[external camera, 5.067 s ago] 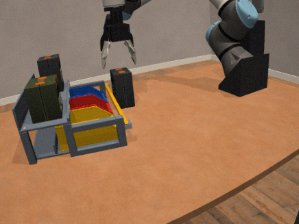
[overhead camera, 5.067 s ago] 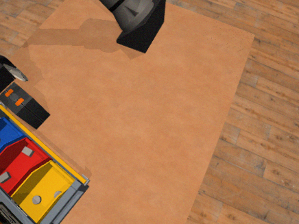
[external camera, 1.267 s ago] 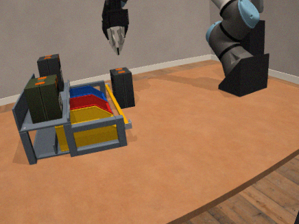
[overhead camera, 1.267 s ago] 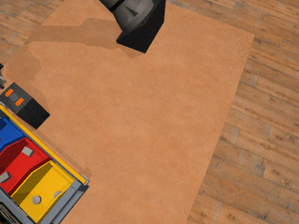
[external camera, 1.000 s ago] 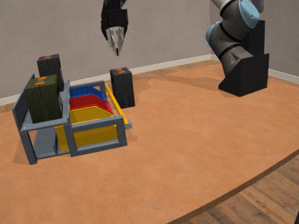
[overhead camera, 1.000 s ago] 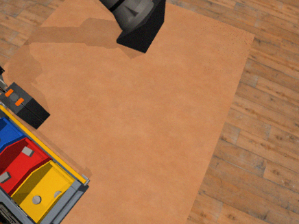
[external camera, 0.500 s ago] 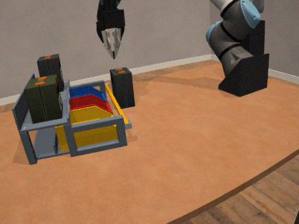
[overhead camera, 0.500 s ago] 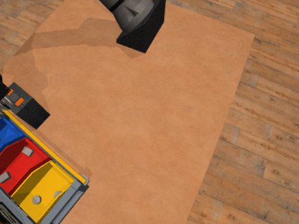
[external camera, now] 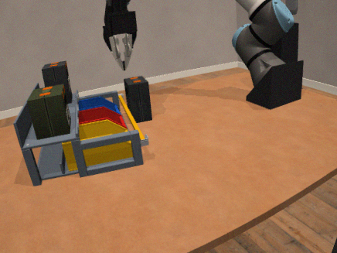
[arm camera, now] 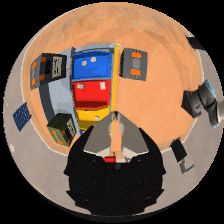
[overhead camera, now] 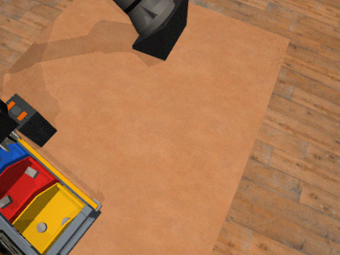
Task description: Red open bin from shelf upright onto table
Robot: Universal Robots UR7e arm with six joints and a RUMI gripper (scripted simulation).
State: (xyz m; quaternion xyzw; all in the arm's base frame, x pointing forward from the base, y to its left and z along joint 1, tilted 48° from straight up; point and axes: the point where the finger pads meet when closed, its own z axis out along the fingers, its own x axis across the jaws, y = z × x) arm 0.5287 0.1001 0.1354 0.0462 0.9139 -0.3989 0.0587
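Between the blue bin (overhead camera: 13, 154) (external camera: 94, 104) (arm camera: 91, 66) and yellow bin (overhead camera: 52, 216) (external camera: 104, 131) (arm camera: 87, 118), the top view shows one red open bin (overhead camera: 29, 182) (external camera: 101, 115) (arm camera: 91, 94) in the shelf rack (overhead camera: 79, 225) (external camera: 137, 148) (arm camera: 114, 49), holding two grey blocks; it is probably stiff, light plastic, its loose load apt to slide if tipped. Exterior: three upright cases; the pincer (overhead camera: 5, 143) (external camera: 124, 68) (arm camera: 115, 111) hangs above the rack, shut narrow on nothing. Wrist: both blocks sit near one wall; a rim pinch, kept level, seems best.

Red open bin (overhead camera: 24, 190) (external camera: 101, 115) (arm camera: 92, 95) in my view, upright on the shelf, between blue and yellow bins, grey parts inside.
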